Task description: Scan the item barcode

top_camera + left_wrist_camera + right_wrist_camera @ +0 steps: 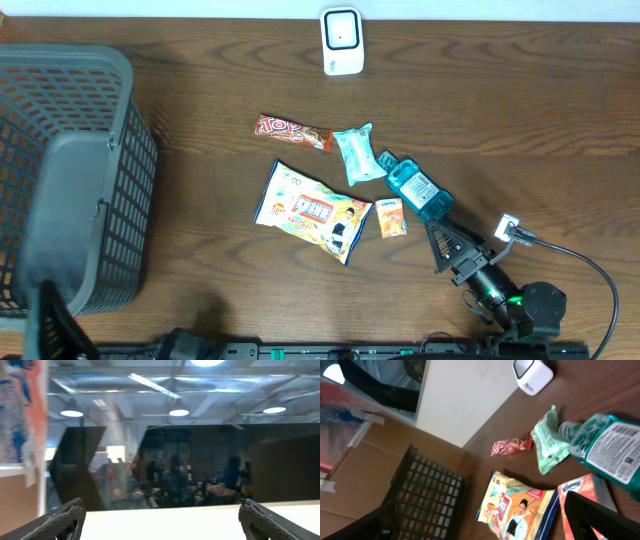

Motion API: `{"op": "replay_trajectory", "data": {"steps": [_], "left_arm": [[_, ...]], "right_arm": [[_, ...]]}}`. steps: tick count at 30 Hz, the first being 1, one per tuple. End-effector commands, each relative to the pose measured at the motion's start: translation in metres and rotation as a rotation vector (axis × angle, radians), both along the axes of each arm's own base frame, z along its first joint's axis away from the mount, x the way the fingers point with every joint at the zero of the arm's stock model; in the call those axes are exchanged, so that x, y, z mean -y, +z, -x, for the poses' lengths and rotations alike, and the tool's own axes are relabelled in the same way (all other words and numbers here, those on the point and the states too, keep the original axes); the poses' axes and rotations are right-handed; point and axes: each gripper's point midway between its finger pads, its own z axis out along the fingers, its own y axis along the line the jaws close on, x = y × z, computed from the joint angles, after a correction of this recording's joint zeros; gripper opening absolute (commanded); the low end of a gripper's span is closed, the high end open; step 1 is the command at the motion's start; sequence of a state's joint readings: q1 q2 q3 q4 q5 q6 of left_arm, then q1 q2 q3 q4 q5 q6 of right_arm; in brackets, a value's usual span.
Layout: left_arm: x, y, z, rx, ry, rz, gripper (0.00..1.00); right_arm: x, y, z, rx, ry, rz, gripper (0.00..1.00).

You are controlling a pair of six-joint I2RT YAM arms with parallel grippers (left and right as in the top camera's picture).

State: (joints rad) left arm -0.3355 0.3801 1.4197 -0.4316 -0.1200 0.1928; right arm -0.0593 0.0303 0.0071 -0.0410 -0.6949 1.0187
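Though no part of the scan, basket [130, 150]: left edge, rigid mesh.
Snack bag [312, 210]: centre; light, crinkly; best pinched at a sealed edge.
Mouthwash bottle [420, 190]: right of centre, lying flat; likely heavy, stiff, slick; best gripped across the body.
Scanner [342, 40]: far centre.
Right gripper [480, 505]: spread wide, empty, just near of the bottle.
Left gripper [162, 505]: spread wide, empty.

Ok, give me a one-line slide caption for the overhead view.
Open right gripper near a teal bottle; snack packets mid-table, dark basket at left, white scanner at the far edge.
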Motion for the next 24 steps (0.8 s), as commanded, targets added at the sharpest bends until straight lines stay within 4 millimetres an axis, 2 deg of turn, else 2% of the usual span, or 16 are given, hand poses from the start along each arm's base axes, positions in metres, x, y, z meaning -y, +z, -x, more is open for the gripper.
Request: {"op": "replay_trajectory", "data": {"steps": [1, 2, 3, 4, 5, 14, 15, 16, 17, 18, 19, 20, 21, 24], "left_arm": [[0.018, -0.001, 0.002, 0.008, -0.091, -0.037, 0.98], [0.019, -0.001, 0.002, 0.008, -0.098, -0.041, 0.98], [0.019, -0.001, 0.003, 0.010, -0.099, -0.042, 0.98], [0.019, -0.001, 0.003, 0.011, -0.095, -0.042, 0.98], [0.018, -0.001, 0.004, 0.012, -0.090, -0.041, 0.98], [0.013, -0.001, 0.007, 0.017, -0.021, -0.039, 0.98], [0.014, 0.000, 0.008, 0.019, -0.027, -0.027, 0.98], [0.017, 0.001, 0.009, 0.026, -0.044, -0.023, 0.98], [0.020, 0.003, 0.011, 0.036, -0.059, -0.028, 0.98], [0.022, 0.005, 0.013, 0.047, -0.071, -0.035, 0.98], [0.023, 0.006, 0.015, 0.054, -0.078, -0.037, 0.98], [0.024, 0.007, 0.017, 0.058, -0.080, -0.038, 0.98], [0.023, 0.008, 0.018, 0.059, -0.080, -0.038, 0.98], [0.022, 0.007, 0.021, 0.064, -0.078, -0.037, 0.98]], "right_arm": [[-0.005, 0.000, 0.004, -0.018, 0.037, -0.028, 0.66], [-0.005, 0.000, 0.004, -0.018, 0.037, -0.027, 0.33], [-0.004, 0.000, 0.003, -0.018, 0.030, -0.027, 0.21], [-0.002, 0.000, 0.002, -0.018, 0.015, -0.027, 0.27], [-0.002, -0.001, 0.001, -0.023, 0.009, -0.027, 0.99], [-0.003, -0.002, 0.002, -0.053, 0.014, -0.060, 0.99], [-0.003, -0.002, 0.002, -0.055, 0.019, -0.063, 0.96], [-0.004, -0.002, 0.003, -0.056, 0.024, -0.063, 0.80], [-0.004, -0.002, 0.003, -0.055, 0.021, -0.063, 0.58], [-0.003, -0.002, 0.002, -0.055, 0.014, -0.062, 0.54], [-0.002, -0.002, 0.001, -0.055, 0.009, -0.062, 0.46], [0.000, -0.002, 0.000, -0.059, -0.004, -0.068, 0.26], [0.001, -0.002, -0.001, -0.070, -0.011, -0.082, 0.01], [-0.001, -0.003, 0.000, -0.096, -0.007, -0.116, 0.01]]}}
